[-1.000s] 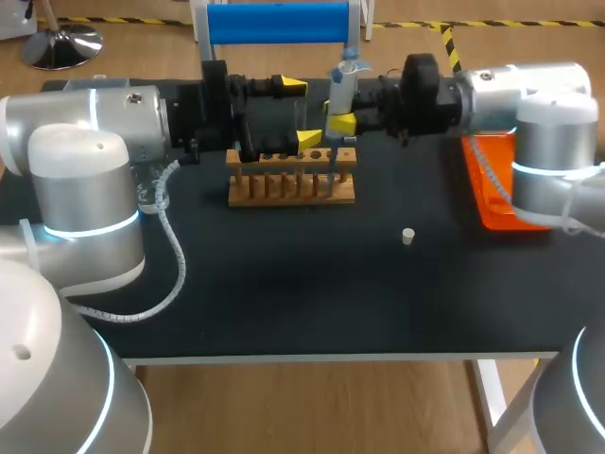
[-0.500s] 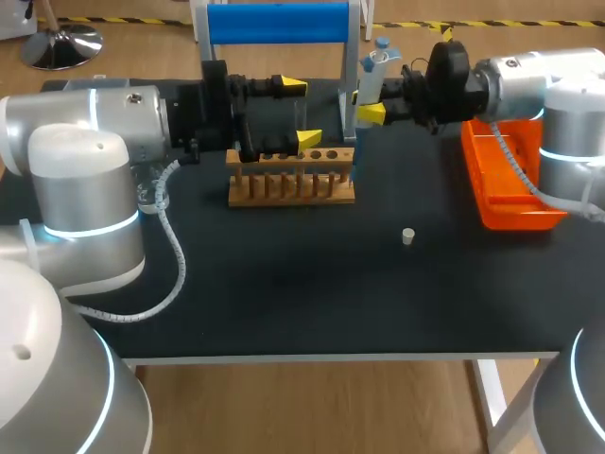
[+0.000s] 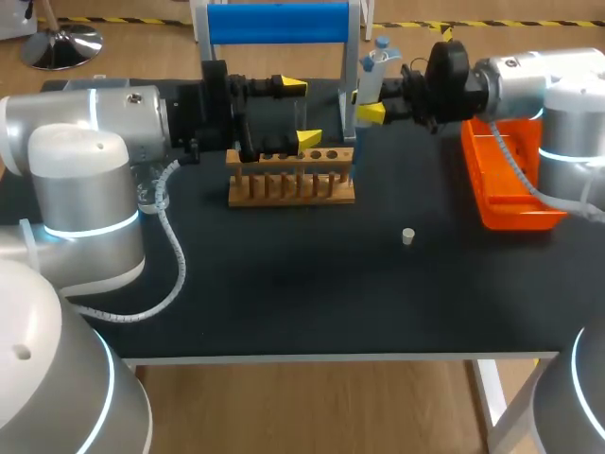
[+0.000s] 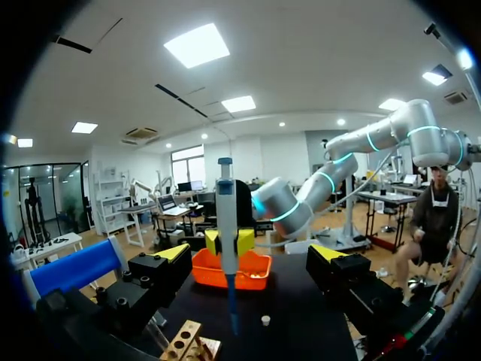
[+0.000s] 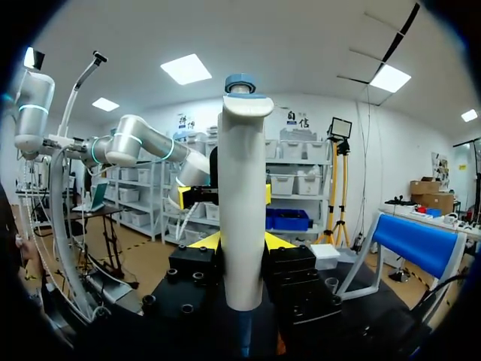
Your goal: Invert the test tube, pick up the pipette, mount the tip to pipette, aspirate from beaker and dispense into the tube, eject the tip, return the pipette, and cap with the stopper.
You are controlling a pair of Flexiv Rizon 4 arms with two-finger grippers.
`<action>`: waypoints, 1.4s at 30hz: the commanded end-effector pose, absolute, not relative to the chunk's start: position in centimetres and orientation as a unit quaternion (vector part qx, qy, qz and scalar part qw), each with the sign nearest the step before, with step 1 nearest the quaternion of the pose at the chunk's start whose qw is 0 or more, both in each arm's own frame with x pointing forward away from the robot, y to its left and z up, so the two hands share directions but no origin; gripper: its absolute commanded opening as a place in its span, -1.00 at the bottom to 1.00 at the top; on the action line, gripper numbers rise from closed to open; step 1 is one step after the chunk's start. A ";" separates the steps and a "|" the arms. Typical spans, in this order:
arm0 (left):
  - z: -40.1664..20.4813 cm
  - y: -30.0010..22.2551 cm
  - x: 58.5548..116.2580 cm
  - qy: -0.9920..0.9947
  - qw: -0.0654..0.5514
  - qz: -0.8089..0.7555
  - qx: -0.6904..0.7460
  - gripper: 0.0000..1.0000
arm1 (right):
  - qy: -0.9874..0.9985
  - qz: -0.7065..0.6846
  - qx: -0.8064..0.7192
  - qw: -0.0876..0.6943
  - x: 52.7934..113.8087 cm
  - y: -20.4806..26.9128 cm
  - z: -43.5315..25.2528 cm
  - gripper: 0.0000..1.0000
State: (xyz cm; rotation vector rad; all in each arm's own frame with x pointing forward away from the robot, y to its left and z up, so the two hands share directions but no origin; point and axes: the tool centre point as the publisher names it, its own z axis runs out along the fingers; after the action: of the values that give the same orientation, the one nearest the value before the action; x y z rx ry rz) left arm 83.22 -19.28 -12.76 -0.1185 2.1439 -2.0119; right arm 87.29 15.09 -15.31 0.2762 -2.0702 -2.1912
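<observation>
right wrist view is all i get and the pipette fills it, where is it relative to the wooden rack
Observer: In the head view the pipette stands upright in the right gripper, by the right end of the wooden rack and higher than it.
Operator: is there a tip on it
Observer: Yes. The left wrist view shows a blue tip on its lower end, hanging free above the table beside the rack's corner.
Operator: wheres the stopper
Observer: The stopper lies on the table, nearer the robot than the rack and off to its right, with neither gripper touching it.
</observation>
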 end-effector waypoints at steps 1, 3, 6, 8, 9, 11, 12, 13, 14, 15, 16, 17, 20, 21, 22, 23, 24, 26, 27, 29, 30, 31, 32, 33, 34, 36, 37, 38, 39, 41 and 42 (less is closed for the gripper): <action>-12.8 -19.3 83.1 0.725 0.101 -0.680 -0.041 1.00 | -0.687 -0.717 0.103 0.061 88.1 14.0 -13.9 -1.00; -12.8 -19.3 83.1 0.725 0.101 -0.680 -0.041 1.00 | -0.690 -0.713 0.110 0.061 88.5 12.8 -13.4 -1.00; -12.8 -19.3 83.1 0.725 0.101 -0.680 -0.041 1.00 | -0.691 -0.711 0.114 0.067 89.1 10.5 -12.5 -1.00; -12.8 -19.3 83.1 0.725 0.101 -0.680 -0.041 1.00 | -0.693 -0.708 0.115 0.069 89.6 8.7 -12.0 -1.00; -12.8 -19.3 83.1 0.725 0.101 -0.680 -0.041 1.00 | -0.694 -0.708 0.115 0.069 89.8 7.8 -11.8 -1.00; -12.8 -19.3 83.1 0.725 0.101 -0.680 -0.041 1.00 | -0.695 -0.707 0.113 0.067 90.3 5.8 -11.4 -1.00; -12.8 -19.3 83.1 0.725 0.101 -0.680 -0.041 1.00 | -0.698 -0.704 0.114 0.062 90.6 4.8 -11.2 -1.00; -12.8 -19.3 83.1 0.725 0.101 -0.680 -0.041 1.00 | -0.701 -0.701 0.114 0.057 90.8 3.8 -11.1 -1.00; -12.8 -19.3 83.1 0.725 0.101 -0.680 -0.041 1.00 | -0.701 -0.702 0.113 0.057 91.1 2.9 -11.0 -1.00; -12.8 -19.3 83.1 0.725 0.101 -0.680 -0.041 1.00 | -0.698 -0.705 0.108 0.057 91.3 1.8 -10.8 -1.00; -12.8 -19.3 83.1 0.725 0.101 -0.680 -0.041 1.00 | -0.700 -0.704 0.105 0.054 91.6 0.9 -10.8 -1.00; -12.8 -19.3 83.1 0.725 0.101 -0.680 -0.041 1.00 | -0.700 -0.705 0.104 0.052 91.8 0.0 -10.7 -1.00; -12.8 -19.3 83.1 0.725 0.101 -0.680 -0.041 1.00 | -0.698 -0.707 0.100 0.050 92.2 -2.4 -10.5 -1.00; -12.8 -19.3 83.1 0.725 0.101 -0.680 -0.041 1.00 | -0.696 -0.710 0.098 0.051 92.3 -3.2 -10.4 -1.00; -12.8 -19.3 83.1 0.725 0.101 -0.680 -0.041 1.00 | -0.696 -0.710 0.097 0.049 92.4 -3.9 -10.3 -1.00; -12.8 -19.3 83.1 0.725 0.101 -0.680 -0.041 1.00 | -0.696 -0.710 0.097 0.048 92.5 -4.6 -10.2 -1.00; -12.8 -19.3 83.1 0.725 0.101 -0.680 -0.041 1.00 | -0.693 -0.713 0.099 0.049 92.6 -5.3 -10.1 -1.00; -12.8 -19.3 83.1 0.725 0.101 -0.680 -0.041 1.00 | -0.692 -0.714 0.101 0.045 92.8 -6.7 -9.9 -1.00; -12.8 -19.3 83.1 0.725 0.101 -0.680 -0.041 1.00 | -0.688 -0.718 0.100 0.045 93.0 -7.4 -9.9 -1.00; -12.8 -19.3 83.1 0.725 0.101 -0.680 -0.041 1.00 | -0.688 -0.718 0.099 0.043 93.2 -8.7 -9.9 -1.00; -12.8 -19.3 83.1 0.725 0.101 -0.680 -0.041 1.00 | -0.688 -0.718 0.098 0.041 93.3 -9.4 -10.0 -1.00; -12.8 -19.3 83.1 0.725 0.101 -0.680 -0.041 1.00 | -0.687 -0.719 0.095 0.041 93.4 -10.1 -10.1 -1.00; -12.8 -19.3 83.1 0.725 0.101 -0.680 -0.041 1.00 | -0.687 -0.719 0.095 0.041 93.5 -10.6 -10.2 -1.00; -12.8 -19.3 83.1 0.725 0.101 -0.680 -0.041 1.00 | -0.689 -0.718 0.093 0.039 93.6 -11.2 -10.3 -1.00; -12.8 -19.3 83.1 0.725 0.101 -0.680 -0.041 1.00 | -0.689 -0.717 0.094 0.039 93.6 -11.8 -10.5 -1.00; -12.8 -19.3 83.1 0.725 0.101 -0.680 -0.041 1.00 | -0.690 -0.716 0.096 0.040 93.7 -12.6 -10.8 -1.00; -12.8 -19.3 83.1 0.725 0.101 -0.680 -0.041 1.00 | -0.691 -0.715 0.097 0.041 93.7 -13.0 -10.9 -1.00; -12.8 -19.3 83.1 0.725 0.101 -0.680 -0.041 1.00 | -0.693 -0.713 0.099 0.041 93.6 -13.3 -11.1 -1.00; -12.8 -19.3 83.1 0.725 0.101 -0.680 -0.041 1.00 | -0.698 -0.708 0.102 0.039 93.6 -13.6 -11.3 -1.00; -12.8 -19.3 83.1 0.725 0.101 -0.680 -0.041 1.00 | -0.698 -0.707 0.102 0.039 93.6 -14.1 -11.7 -1.00; -12.8 -19.3 83.1 0.725 0.101 -0.680 -0.041 1.00 | -0.699 -0.707 0.101 0.039 93.7 -14.3 -11.9 -1.00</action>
State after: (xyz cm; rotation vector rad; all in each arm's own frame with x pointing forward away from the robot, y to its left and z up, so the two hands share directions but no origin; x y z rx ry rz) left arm 83.21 -19.28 -12.76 -0.1185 2.1439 -2.0120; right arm 92.95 -12.50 -11.51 0.2908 -2.1569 -2.1756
